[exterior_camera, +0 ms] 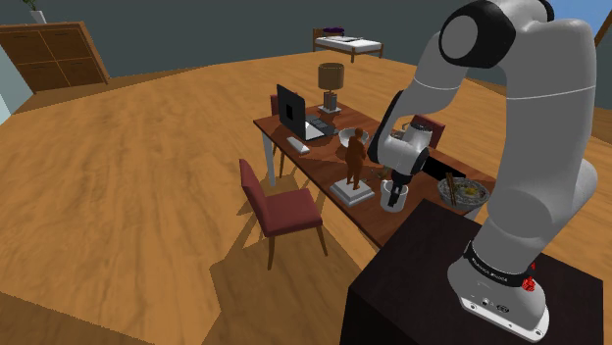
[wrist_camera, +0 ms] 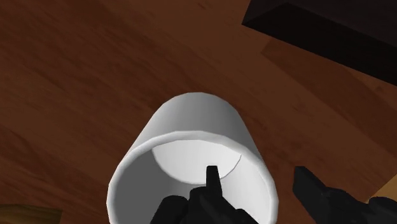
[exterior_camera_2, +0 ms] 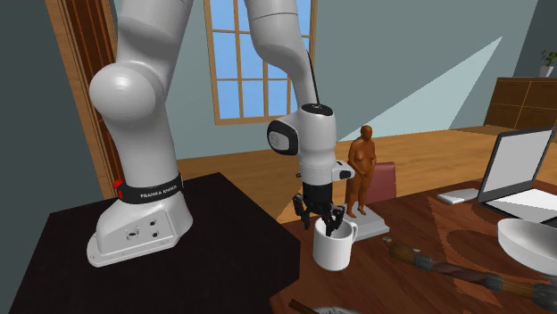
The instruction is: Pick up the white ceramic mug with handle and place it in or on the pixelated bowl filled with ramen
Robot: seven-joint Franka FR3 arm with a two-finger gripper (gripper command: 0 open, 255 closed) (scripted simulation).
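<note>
We see the tool (exterior_camera_2: 324,217) at the rim of the white mug (exterior_camera_2: 335,246).
The mug stands upright on the dark wooden table (exterior_camera_2: 437,227), near the stand's corner and just beside a brown figurine (exterior_camera_2: 361,165). The tool's fingers are spread, one inside the mug and one outside its wall, not clasping it. The ramen bowl (exterior_camera: 459,200) sits nearby on the same table.

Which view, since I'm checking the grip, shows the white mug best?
The second exterior view: the mug stands whole, handle visible, the gripper at its rim. The wrist view looks into its opening; the shoulder view has it small, under the gripper.
</note>
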